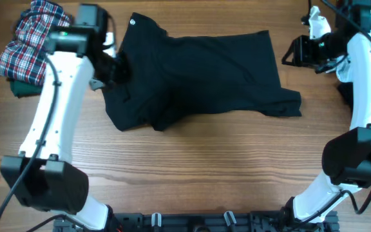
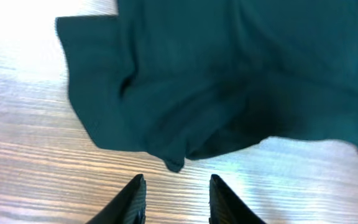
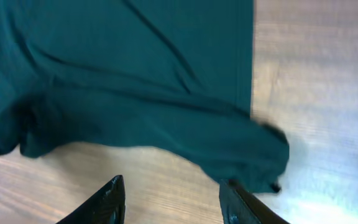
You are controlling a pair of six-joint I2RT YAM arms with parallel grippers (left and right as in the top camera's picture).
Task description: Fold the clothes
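a: overhead first, where's the black t-shirt (image 1: 198,71)?
b: mid bench (image 1: 205,174), toward the far side. spread out but rumpled, with a small white logo (image 1: 133,22) near its far-left corner.
a: left tool?
b: the left tool (image 2: 174,182) is at the shirt's left edge. in the wrist view its fingers (image 2: 132,196) stand a little apart w/ nothing btwn them, over bare wood just short of a bunched fold of the shirt (cloth reads teal there).
a: and the right?
b: the right tool (image 3: 171,183) is just off the shirt's right edge. its fingers are spread wider and it's empty too. a drooping corner of the fabric lies near one finger, can't tell if it touches.
a: other clothes?
b: a plaid garment (image 1: 31,35) is bunched at the far-left corner, on top of a green one (image 1: 19,87), both beside the left arm (image 1: 57,109).
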